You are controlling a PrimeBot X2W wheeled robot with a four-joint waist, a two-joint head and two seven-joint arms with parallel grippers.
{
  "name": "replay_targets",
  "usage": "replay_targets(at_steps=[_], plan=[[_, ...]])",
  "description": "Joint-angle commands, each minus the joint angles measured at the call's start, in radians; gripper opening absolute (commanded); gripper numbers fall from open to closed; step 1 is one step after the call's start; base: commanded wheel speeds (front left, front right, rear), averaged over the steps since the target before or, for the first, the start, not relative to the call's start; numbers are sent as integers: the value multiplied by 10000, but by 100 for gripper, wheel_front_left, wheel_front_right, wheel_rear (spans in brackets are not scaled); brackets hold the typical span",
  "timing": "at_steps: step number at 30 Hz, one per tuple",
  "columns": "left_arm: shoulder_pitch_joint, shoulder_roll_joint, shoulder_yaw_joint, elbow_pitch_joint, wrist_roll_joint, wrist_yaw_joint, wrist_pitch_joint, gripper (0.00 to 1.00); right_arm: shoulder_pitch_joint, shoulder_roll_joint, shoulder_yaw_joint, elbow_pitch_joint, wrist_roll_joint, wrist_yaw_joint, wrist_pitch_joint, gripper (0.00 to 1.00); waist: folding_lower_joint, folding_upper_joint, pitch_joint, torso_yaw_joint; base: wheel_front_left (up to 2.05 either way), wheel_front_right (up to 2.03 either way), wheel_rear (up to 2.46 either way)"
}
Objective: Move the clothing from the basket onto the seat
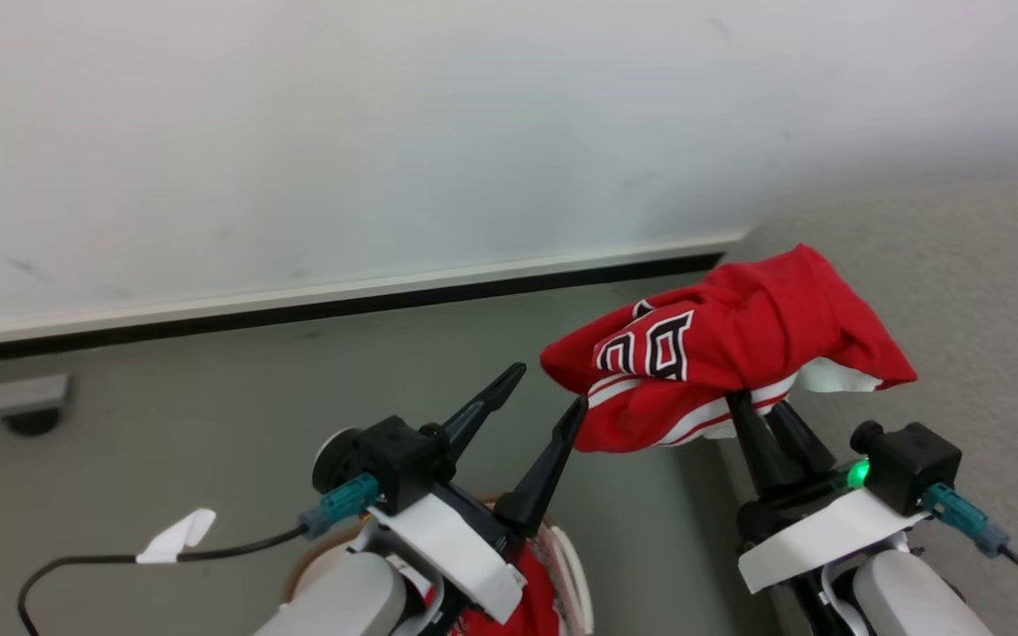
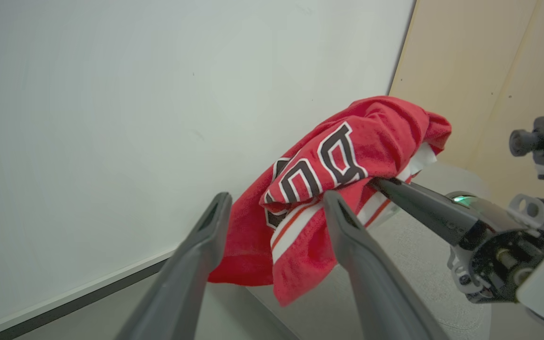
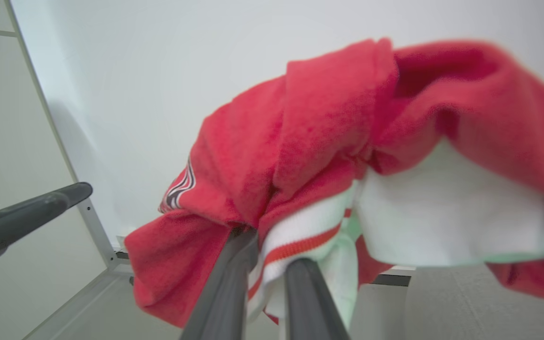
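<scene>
Nearest in, low in the head view: basket (image 1: 575, 570) tucked under the left forearm, more red cloth (image 1: 534, 609) showing inside, so plenty left to shift.

Just above, left jaws flung wide and gripping nothing, tips pointed up at the red jersey (image 1: 739, 340) and sitting just beside its lower fold. Risk number one right there: any drift rightward could hook that dangling fold and drag it back toward the basket.

Across to the right jaws: pinched nearly shut on the jersey's white-striped hem, a thin bite by the look of it, with the bulk of the fabric flopped over the tips. Looks top-heavy; a sharp swing could shake the hem loose, or tip the loose mass off one side.

Beyond, seat (image 1: 968, 291), grey and wide, off to the right. Jersey up in the air at its near edge, part of it apparently above the floor (image 1: 208, 397) rather than the cushion. Biggest worry: letting go here and watching the lot slither down the rounded edge onto the floor. Better carried further right over the cushion before opening.

Furthest back, wall (image 1: 385, 132) and skirting; hard to judge how close, but overreaching forward could brush the cloth against it.
</scene>
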Motion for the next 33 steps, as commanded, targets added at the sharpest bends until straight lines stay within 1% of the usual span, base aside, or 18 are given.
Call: replay_targets(at_steps=[1, 5, 10, 17, 21, 27, 33], plan=[[132, 95, 15, 48, 178, 19, -18, 100, 159, -63, -109, -93, -138, -21, -2, 0, 0, -1, 234, -735, 0, 0, 0], [159, 203, 8, 114, 318, -28, -63, 100, 317, -114, -520, -394, -340, -21, -2, 0, 0, -1, 387, -1483, 0, 0, 0], [270, 277, 27, 188, 570, -83, -77, 100, 612, -67, -767, -661, -550, -21, -3, 0, 0, -1, 513, -2378, 0, 0, 0], [375, 244, 23, 257, 797, -182, -85, 100, 1010, 89, -1051, -945, -674, -21, -1, 0, 0, -1, 674, -3298, 0, 0, 0], [369, 244, -13, 280, 867, -233, -84, 100, 1173, 183, -1239, -1083, -720, -21, -1, 0, 0, -1, 780, -3528, 0, 0, 0], [246, 232, -70, 320, 985, -374, -86, 100, 1290, 288, -1449, -1280, -820, -21, -1, 0, 0, -1, 938, -3582, 0, 0, 0], [209, 257, -55, 280, 1069, -410, -87, 100, 1171, 291, -1486, -1250, -739, -22, -1, 0, 0, -1, 1055, -3585, 0, 0, 0]])
